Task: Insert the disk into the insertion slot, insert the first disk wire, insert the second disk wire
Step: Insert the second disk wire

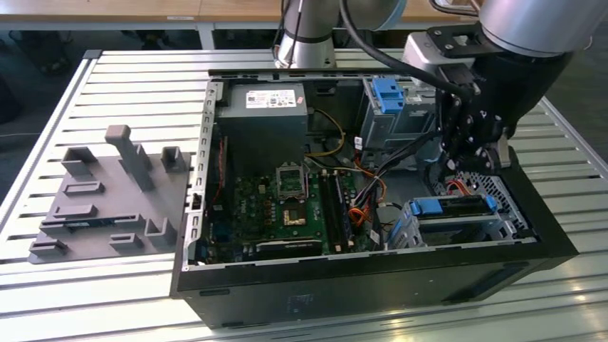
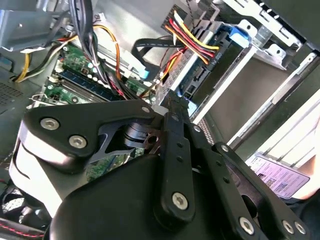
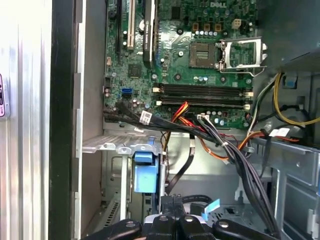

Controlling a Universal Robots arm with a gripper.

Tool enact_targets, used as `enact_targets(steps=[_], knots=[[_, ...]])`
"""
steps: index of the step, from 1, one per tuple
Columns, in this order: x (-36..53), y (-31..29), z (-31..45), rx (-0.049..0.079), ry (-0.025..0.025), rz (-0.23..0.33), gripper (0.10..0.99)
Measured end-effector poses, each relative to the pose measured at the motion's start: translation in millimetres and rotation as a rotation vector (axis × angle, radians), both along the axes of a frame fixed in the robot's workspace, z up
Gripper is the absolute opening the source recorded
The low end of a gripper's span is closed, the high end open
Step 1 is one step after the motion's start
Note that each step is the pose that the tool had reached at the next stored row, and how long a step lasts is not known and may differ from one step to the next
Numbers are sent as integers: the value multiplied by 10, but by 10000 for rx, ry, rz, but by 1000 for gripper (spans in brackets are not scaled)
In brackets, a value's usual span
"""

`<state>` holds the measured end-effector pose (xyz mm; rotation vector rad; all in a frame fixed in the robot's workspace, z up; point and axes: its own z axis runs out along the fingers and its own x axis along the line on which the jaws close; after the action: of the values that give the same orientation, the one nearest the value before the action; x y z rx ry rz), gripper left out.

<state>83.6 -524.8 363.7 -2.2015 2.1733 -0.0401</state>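
Blue-framed flat disk (image 1: 454, 206) sits in perforated sheet-metal insertion slot (image 1: 502, 194).

- Slatted metal table (image 1: 124, 78): pale silver, ribs run side to side in the exterior view, takes up most of the frame.
- Strong glare on slats at near edge, esp. the exterior view's left corner; slats almost white there.
- Wooden desk top (image 1: 142, 8) behind table, w/ white frame under it.
- Floor (image 1: 21, 100): dark grey, seen past table edge on the exterior view's left.
- Same table's slats (image 3: 25, 125) bright white in first wrist view.
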Motion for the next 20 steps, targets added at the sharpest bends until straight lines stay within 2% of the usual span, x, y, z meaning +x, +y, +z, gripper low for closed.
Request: enact_targets(steps=[3,6,11,13,14,17,18,20], knots=[[0,68,4,0,0,0,106],[0,160,3,-3,0,0,106],[0,249,-6,-12,0,-4,106],[0,273,-20,-18,0,-5,114],[0,277,-30,-27,0,-8,173],[0,282,-64,-83,0,-24,184],[0,283,-75,-105,0,-30,247],[0,286,-94,-156,0,-50,247]])
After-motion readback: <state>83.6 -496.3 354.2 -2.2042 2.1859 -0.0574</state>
